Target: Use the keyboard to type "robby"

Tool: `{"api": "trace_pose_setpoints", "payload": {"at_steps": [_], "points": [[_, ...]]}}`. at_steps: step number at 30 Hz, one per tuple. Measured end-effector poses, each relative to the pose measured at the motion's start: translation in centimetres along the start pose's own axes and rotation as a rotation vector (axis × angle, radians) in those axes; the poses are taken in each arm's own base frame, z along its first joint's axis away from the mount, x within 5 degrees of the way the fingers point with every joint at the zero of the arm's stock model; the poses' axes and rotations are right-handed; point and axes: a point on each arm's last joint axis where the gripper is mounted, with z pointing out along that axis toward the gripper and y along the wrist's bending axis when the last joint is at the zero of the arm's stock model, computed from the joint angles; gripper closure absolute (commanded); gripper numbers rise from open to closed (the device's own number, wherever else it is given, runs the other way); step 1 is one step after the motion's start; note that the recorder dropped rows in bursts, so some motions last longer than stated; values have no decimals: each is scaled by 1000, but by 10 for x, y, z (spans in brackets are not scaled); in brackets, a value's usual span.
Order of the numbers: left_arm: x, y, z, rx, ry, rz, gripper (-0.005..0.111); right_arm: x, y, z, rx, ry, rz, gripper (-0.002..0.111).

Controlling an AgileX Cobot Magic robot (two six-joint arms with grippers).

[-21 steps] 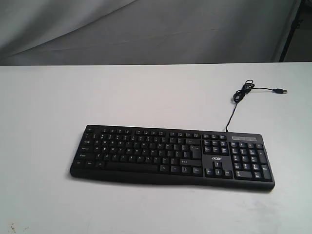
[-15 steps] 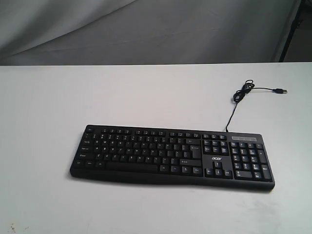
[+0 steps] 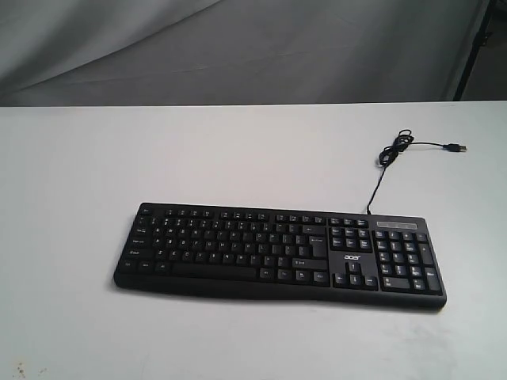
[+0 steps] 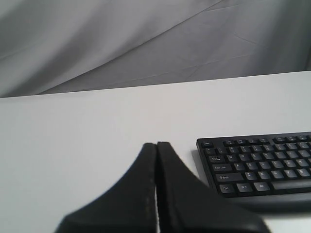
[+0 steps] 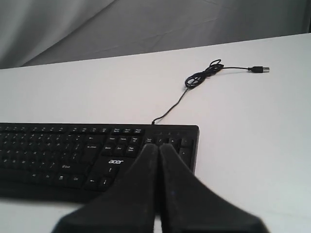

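The wide black keyboard [image 3: 277, 253] lies flat on the white table [image 3: 158, 158], its keypad and small white "acer" logo at the right end. From its back edge the thin black cable [image 3: 388, 162] runs up to a small coil and a loose USB plug. Neither arm appears in the exterior view. In the left wrist view my left gripper [image 4: 156, 145] is shut and empty, off the end of the keyboard [image 4: 257, 165] that has the Ctrl and Shift keys. The right gripper [image 5: 159, 146] is shut and empty, in line with the keypad end of the keyboard [image 5: 73, 150].
A grey cloth backdrop [image 3: 238, 47] hangs behind the table's far edge. A dark stand leg [image 3: 475, 47] shows at the far right. White tabletop surrounds the keyboard on all sides.
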Motion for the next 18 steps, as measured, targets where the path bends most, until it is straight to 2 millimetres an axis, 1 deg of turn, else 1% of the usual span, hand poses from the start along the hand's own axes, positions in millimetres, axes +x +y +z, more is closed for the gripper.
{"api": "trace_pose_setpoints", "payload": {"at_steps": [2,4,5,6,7,9,11,13,16,18], "points": [[0,0,0,0,0,0,107,-36,7,-9,-5,10,-29,108],[0,0,0,0,0,0,107,-81,16,-17,-7,-14,-52,108],[0,0,0,0,0,0,107,-102,18,-16,-2,-19,-66,108],[0,0,0,0,0,0,107,-114,20,-13,1,-15,-71,108],[0,0,0,0,0,0,107,-125,22,-6,5,5,-70,108],[0,0,0,0,0,0,107,-132,23,8,5,51,-47,108],[0,0,0,0,0,0,107,-129,27,23,-20,138,-10,108],[0,0,0,0,0,0,107,-123,34,37,-67,228,-15,108],[0,0,0,0,0,0,107,-113,57,58,-177,374,-83,108],[0,0,0,0,0,0,107,-111,78,76,-252,451,-155,108]]}}
